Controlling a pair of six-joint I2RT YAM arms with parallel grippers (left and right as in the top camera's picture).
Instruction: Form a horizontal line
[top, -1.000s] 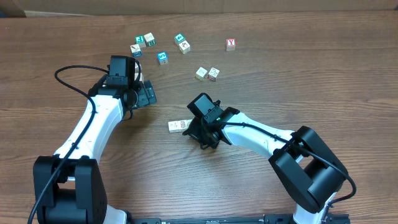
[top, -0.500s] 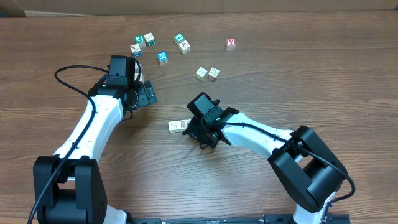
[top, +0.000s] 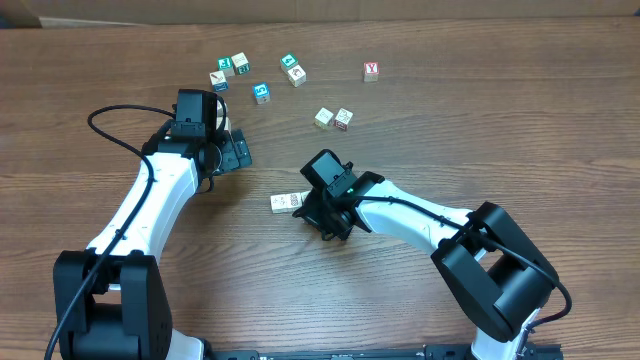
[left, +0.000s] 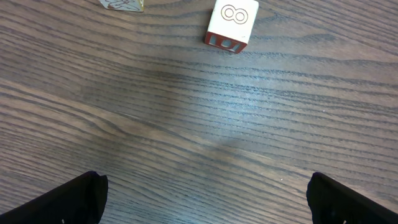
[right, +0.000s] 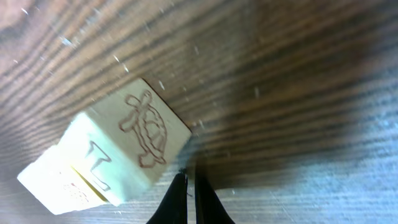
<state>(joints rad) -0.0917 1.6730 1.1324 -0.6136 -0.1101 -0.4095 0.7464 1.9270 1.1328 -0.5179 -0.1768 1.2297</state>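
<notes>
Sitting beside the horizontal line (top: 288, 202), right gripper (right: 188, 185) pinched tight (left gripper (left: 205, 190) wide).

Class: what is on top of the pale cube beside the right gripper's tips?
A turtle outline is drawn on the top face of the cube; nothing rests on it. Its underside is hidden.

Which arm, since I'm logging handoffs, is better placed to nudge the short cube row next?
Right. The right gripper, shut, sits beside the row's turtle cube; the left gripper hangs open, apart from it.
</notes>
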